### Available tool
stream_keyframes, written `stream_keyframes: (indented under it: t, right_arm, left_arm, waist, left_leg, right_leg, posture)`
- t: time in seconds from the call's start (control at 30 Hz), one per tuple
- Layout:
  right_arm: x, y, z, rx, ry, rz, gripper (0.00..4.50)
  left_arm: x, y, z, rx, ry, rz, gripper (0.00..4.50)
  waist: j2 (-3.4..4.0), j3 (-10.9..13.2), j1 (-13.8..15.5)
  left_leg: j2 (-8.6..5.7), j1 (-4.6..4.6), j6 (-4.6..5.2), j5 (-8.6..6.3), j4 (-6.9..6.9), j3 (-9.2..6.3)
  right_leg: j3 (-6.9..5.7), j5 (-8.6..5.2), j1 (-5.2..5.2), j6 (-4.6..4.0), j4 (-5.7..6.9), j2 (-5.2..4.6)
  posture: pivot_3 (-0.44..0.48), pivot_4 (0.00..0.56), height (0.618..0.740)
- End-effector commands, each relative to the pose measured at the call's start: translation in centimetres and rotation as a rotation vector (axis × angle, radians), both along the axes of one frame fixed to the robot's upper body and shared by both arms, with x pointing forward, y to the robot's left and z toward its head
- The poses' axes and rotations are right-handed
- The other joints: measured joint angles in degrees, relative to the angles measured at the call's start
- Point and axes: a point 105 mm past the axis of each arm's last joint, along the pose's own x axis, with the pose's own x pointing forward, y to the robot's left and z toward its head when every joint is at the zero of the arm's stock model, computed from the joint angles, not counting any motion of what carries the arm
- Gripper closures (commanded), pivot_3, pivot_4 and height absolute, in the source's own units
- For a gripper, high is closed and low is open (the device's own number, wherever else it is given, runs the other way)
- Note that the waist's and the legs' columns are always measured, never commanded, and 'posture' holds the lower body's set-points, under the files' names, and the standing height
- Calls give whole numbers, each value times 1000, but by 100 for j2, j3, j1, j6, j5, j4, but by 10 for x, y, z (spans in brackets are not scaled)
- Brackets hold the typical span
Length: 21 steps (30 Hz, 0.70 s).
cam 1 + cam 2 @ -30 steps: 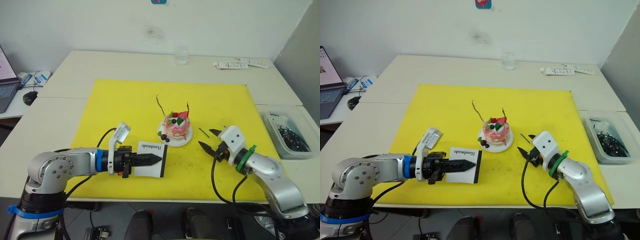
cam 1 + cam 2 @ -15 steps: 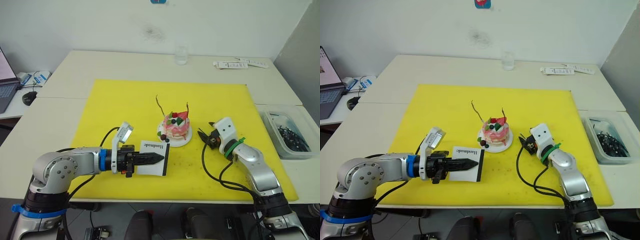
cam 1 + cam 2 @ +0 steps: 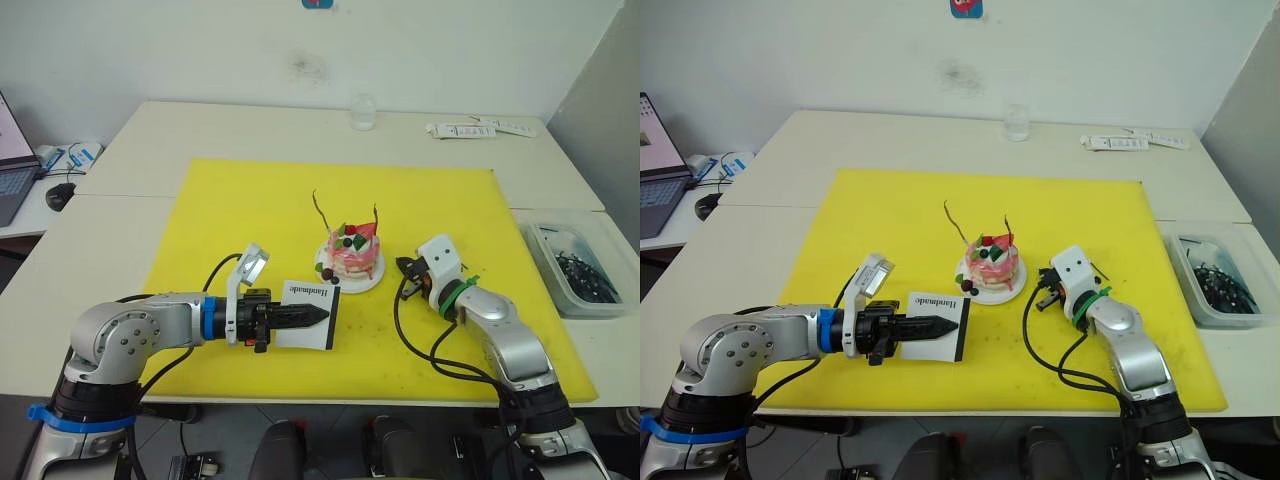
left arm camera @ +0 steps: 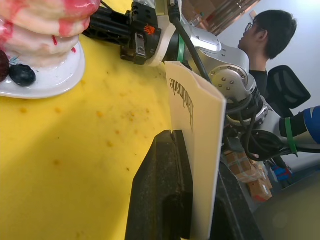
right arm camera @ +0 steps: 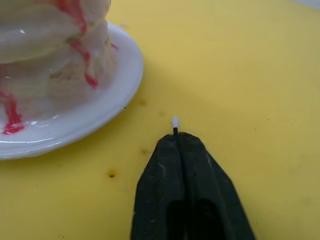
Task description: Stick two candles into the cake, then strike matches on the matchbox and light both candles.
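The pink-and-white cake [image 3: 352, 255] sits on its white plate [image 3: 372, 281] in the middle of the yellow mat [image 3: 250, 210]. Two thin wavy candles [image 3: 320, 212] [image 3: 377, 216] stand upright in it. My left gripper [image 3: 303, 317] is shut on the white matchbox [image 3: 310, 302], holding it on edge just left of the plate; the "Handmade" lettering faces me [image 4: 197, 135]. My right gripper [image 3: 405, 268] lies low on the mat just right of the plate. It is shut on a match [image 5: 175, 122], whose pale tip pokes out between the fingertips [image 5: 177, 136].
A clear glass [image 3: 363, 111] stands at the table's far edge, with white flat items [image 3: 480, 129] to its right. A clear bin of dark pieces [image 3: 575, 268] sits off the mat on the right. A mouse [image 3: 60, 194] lies far left. A person [image 4: 265, 40] sits on the table's near side.
My right gripper has moved left toward the plate, come down on the match lying on the mat and shut on it. The left gripper with the matchbox has barely shifted.
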Motion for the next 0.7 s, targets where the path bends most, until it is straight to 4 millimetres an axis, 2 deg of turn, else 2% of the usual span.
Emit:
stream_keyframes:
  t: [0.03,0.2,0.43,0.6,0.7]
  right_arm:
    - [-4,-1,1,10,5,-14,4463]
    - [-8,-4,10,36,-13,-13,4463]
    - [-32,-11,30,55,-13,3,4463]
    - [-66,-4,40,81,4,53,4463]
    - [-83,7,54,38,-39,159,4463]
  left_arm:
    - [-1,-2,6,-6,-37,-18,4500]
    - [-1,-2,5,1,-33,-13,4500]
    - [1,-4,5,-3,-31,-8,4500]
    - [3,-9,3,-7,-22,-22,4500]
    - [6,-15,3,-13,-7,-28,4500]
  waist:
    - [0,0,0]
    - [0,0,1]
    - [1,1,4]
    - [1,1,4]
    - [2,1,4]
  left_leg:
    - [0,0,0,0,0,0]
    - [1,-1,0,0,-3,-1]
    - [1,-3,0,0,-5,-1]
    - [3,-3,0,0,-4,-5]
    - [1,-2,0,0,-2,-3]
  right_leg:
    - [0,0,0,0,0,0]
    - [-2,0,-1,0,-1,0]
    - [-2,-1,-2,1,-3,0]
    - [-5,-1,-2,1,-1,0]
    - [-3,-1,-2,1,-1,0]
  posture:
    - [0,150,740]
    - [0,150,740]
    - [0,150,740]
    - [0,150,740]
    - [0,150,740]
